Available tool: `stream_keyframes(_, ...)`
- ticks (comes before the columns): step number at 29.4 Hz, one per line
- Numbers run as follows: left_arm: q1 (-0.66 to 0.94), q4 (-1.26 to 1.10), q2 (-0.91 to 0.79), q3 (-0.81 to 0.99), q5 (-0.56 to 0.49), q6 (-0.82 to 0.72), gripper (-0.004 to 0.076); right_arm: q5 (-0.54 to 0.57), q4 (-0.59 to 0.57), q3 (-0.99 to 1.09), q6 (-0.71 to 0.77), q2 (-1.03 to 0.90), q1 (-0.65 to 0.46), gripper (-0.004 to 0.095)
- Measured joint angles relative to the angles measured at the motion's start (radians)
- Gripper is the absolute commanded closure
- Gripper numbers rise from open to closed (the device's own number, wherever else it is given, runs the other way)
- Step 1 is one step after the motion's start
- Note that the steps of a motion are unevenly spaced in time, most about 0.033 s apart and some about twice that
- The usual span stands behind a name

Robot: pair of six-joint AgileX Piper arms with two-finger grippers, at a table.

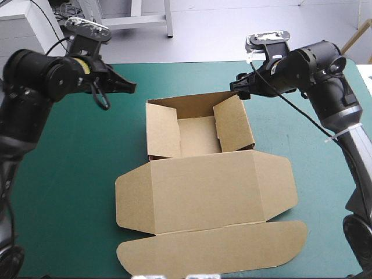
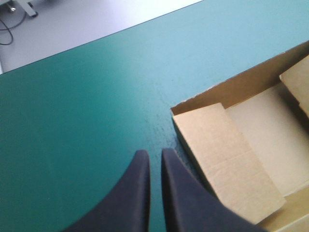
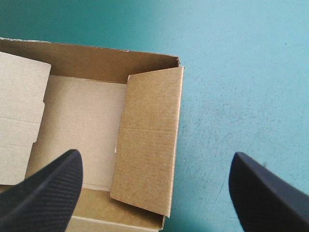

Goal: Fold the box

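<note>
Both of the robot's grippers hang above the table and neither touches anything. The left gripper (image 1: 129, 87), with its two broad black fin-shaped fingers (image 2: 142, 183), is drawn nearly together, only a thin slit showing between the tips, and nothing is caught in them. It points down at bare teal-green table cover (image 1: 70, 174), just beside the far left corner of the brown cardboard box (image 1: 203, 186). The right gripper (image 1: 239, 87) has its fingers spread wide apart and is empty. Seen from its own wrist, one finger (image 3: 48, 188) sits over the tray and the other over open cover, with the box's right wall between them. The box stands near the middle of the table as an open tray with its walls raised. A left inner flap (image 1: 163, 131) and a right inner flap (image 1: 232, 125) lean inward over the floor. The wide lid panel (image 1: 203, 192) lies flat on the cover toward the near edge, ending in a long tuck flap with rounded ends (image 1: 215, 247).
</note>
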Motion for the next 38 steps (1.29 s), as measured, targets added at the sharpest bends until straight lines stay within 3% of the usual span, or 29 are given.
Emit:
stream_keyframes(10,0.0,0.024,-0.436,0.388,0.0,0.005,0.0731,0.0,-0.032,0.0,-0.012,0.081,0.0,0.0143)
stream_keyframes(19,0.0,0.027,-0.732,0.62,0.001,-0.022,0.0734,-0.017,-0.034,0.072,-0.03,0.25,0.0,0.0143)
stream_keyframes(33,0.0,0.027,-0.889,0.708,0.002,-0.024,0.0734,-0.04,0.0,0.089,-0.061,0.402,0.0,0.0146)
stream_keyframes(35,0.0,0.026,-0.889,0.71,0.002,-0.024,0.0734,-0.037,0.005,0.09,-0.066,0.408,0.0,0.0184)
stream_keyframes(37,0.0,0.026,-0.889,0.711,0.002,-0.025,0.0734,-0.035,0.007,0.091,-0.07,0.41,0.0,0.0295)
stream_keyframes(38,0.0,0.026,-0.889,0.711,0.002,-0.026,0.0734,-0.034,0.007,0.091,-0.07,0.41,0.0,0.0397)
